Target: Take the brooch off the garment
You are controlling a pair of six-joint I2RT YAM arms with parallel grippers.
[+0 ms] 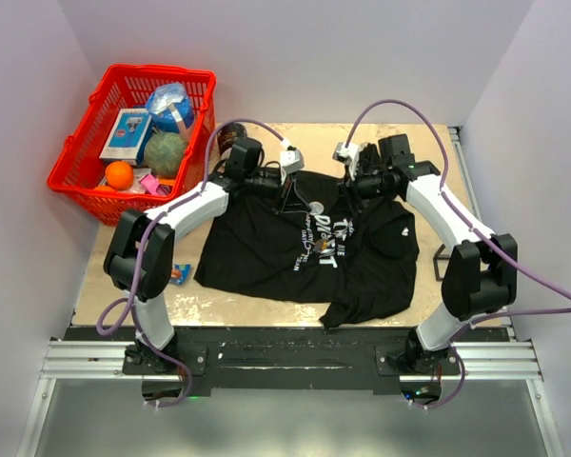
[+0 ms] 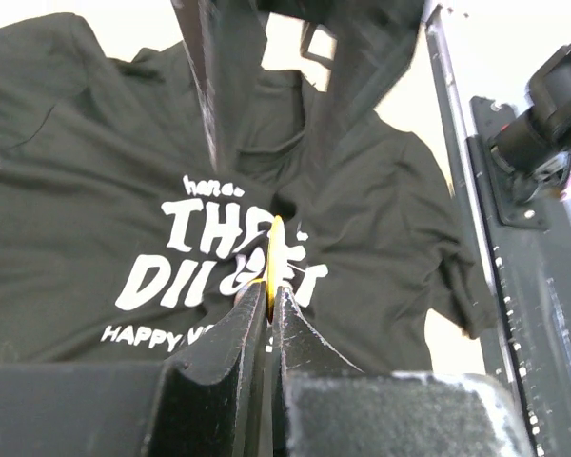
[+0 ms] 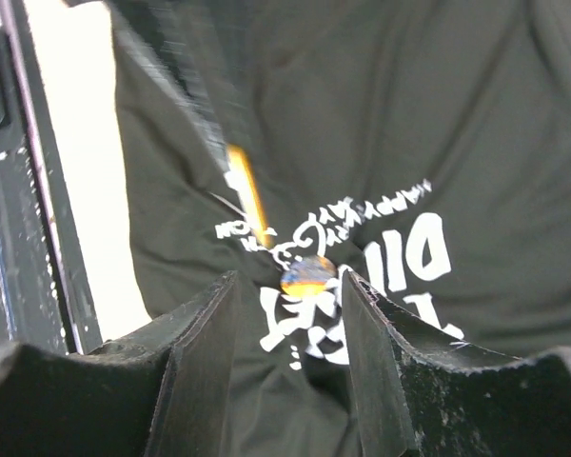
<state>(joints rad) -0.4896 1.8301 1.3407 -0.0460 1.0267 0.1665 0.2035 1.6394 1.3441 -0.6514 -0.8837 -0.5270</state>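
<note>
Black garment (image 1: 266,248), yellow-edged brooch (image 2: 275,249), red basket (image 1: 76,157).
White lettering is printed on the garment; the cables (image 1: 400,102) are purple, the bench (image 1: 247,307) pale beige, one ball (image 1: 120,175) orange.

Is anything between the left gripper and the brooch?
Nothing visible. The left gripper is shut on the brooch, whose yellow edge shows between its fingertips above the shirt.

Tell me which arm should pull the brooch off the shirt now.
Neither. The left tool is shut on the thin yellow brooch already off the shirt. The right tool hangs open above the shirt, gripping nothing; it seems better used on the held brooch.
</note>
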